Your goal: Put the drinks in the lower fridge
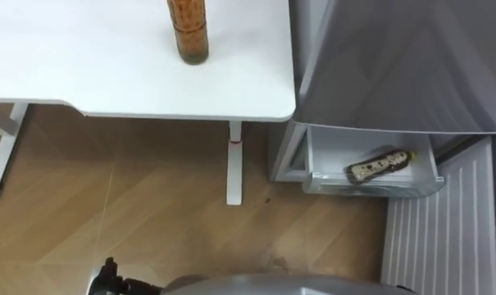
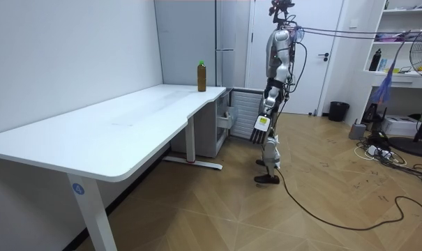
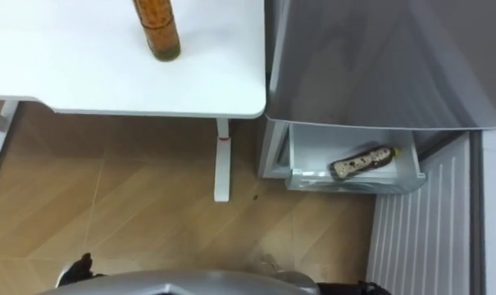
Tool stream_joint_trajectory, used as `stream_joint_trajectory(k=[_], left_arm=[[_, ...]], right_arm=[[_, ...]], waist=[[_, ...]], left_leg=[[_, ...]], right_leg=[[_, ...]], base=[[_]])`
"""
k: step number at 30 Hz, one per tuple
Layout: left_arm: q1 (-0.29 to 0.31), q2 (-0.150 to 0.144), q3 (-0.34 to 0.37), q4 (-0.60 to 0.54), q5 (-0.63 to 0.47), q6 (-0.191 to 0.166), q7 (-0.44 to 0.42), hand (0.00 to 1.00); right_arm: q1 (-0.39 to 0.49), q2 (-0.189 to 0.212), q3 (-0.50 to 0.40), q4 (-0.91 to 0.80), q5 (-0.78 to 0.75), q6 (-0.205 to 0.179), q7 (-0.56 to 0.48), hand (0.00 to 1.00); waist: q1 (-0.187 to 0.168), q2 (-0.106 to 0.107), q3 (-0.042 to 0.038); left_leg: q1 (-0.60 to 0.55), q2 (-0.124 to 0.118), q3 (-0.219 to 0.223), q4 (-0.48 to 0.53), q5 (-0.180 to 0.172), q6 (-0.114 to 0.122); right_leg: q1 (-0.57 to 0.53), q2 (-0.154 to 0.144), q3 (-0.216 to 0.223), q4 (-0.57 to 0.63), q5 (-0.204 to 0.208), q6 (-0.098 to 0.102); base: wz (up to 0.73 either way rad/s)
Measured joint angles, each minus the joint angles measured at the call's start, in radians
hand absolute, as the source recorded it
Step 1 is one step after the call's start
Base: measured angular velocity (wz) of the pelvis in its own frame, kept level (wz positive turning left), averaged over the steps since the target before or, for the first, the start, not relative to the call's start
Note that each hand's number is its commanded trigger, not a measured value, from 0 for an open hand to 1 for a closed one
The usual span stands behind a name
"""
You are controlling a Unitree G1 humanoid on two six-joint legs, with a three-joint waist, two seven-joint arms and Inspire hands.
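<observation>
The robot stands on the wood floor (image 1: 149, 205) off the rounded corner of the white tabletop (image 1: 84, 74), with open floor between it and the grey fridge (image 1: 395, 65), whose lower drawer (image 1: 329, 152) is pulled out. The lying bottle (image 1: 380, 165) rests on its side in that drawer, and the upright bottle (image 1: 188, 33) stands near the tabletop's edge. Both are well apart from the left hand (image 2: 260, 130), which hangs empty at the robot's side with its fingers slack.

Downward head eyes; distant room view.
</observation>
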State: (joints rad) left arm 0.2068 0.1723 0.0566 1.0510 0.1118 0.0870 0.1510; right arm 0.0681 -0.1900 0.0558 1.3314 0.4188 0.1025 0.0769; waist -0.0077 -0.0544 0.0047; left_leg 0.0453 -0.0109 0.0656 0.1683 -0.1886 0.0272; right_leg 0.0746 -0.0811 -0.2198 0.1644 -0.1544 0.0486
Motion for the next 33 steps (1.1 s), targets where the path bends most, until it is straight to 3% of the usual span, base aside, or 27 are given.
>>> stream_joint_trajectory(k=[6, 10, 18, 22, 27, 33], left_arm=[[0.006, -0.012, 0.001, 0.020, -0.002, 0.032, 0.004, 0.00], [-0.006, -0.027, 0.010, 0.018, -0.110, 0.036, 0.040, 0.00], [-0.074, -0.030, 0.066, -0.017, -0.319, -0.010, 0.087, 0.00], [-0.075, -0.041, 0.119, -0.100, -0.408, -0.015, 0.154, 0.00], [-0.074, -0.042, 0.165, -0.248, -0.412, -0.037, 0.293, 0.00], [-0.068, -0.042, 0.172, -0.476, -0.391, -0.128, 0.454, 0.00]], right_arm=[[0.008, -0.002, 0.000, -0.005, -0.025, 0.008, 0.017, 0.00], [0.007, -0.003, 0.000, -0.013, -0.040, -0.001, 0.020, 0.00], [0.003, -0.001, -0.007, -0.040, -0.135, -0.021, 0.027, 0.00], [0.013, -0.001, -0.030, -0.042, -0.155, -0.022, 0.028, 0.00], [0.038, -0.001, -0.040, -0.050, -0.177, -0.029, 0.017, 0.00], [0.050, -0.002, -0.040, -0.047, -0.189, -0.044, 0.009, 0.00]], waist=[[0.018, 0.013, 0.0004], [0.013, 0.021, 0.0000], [0.012, 0.025, -0.0019], [0.019, 0.036, -0.0010], [0.015, 0.039, -0.0008], [0.012, 0.040, -0.0019]], left_leg=[[0.002, 0.002, 0.003, 0.006, 0.000, -0.001], [-0.002, 0.004, 0.007, 0.014, -0.004, -0.002], [0.011, 0.008, 0.015, 0.015, -0.005, -0.005], [0.042, 0.014, 0.020, 0.007, -0.016, -0.008], [0.060, 0.017, 0.018, -0.001, -0.017, -0.011], [0.069, 0.016, 0.021, -0.002, -0.017, -0.010]], right_leg=[[0.008, 0.003, 0.010, -0.001, 0.001, -0.003], [0.007, 0.006, 0.024, -0.006, 0.002, -0.003], [0.020, 0.012, 0.030, -0.014, 0.002, -0.004], [0.042, 0.019, 0.046, -0.015, 0.002, -0.004], [0.048, 0.023, 0.049, -0.014, 0.002, -0.004], [0.054, 0.024, 0.057, -0.012, 0.002, -0.004]], base=[[0.00], [-0.04], [-0.01], [-0.08], [-0.02], [-0.04]])
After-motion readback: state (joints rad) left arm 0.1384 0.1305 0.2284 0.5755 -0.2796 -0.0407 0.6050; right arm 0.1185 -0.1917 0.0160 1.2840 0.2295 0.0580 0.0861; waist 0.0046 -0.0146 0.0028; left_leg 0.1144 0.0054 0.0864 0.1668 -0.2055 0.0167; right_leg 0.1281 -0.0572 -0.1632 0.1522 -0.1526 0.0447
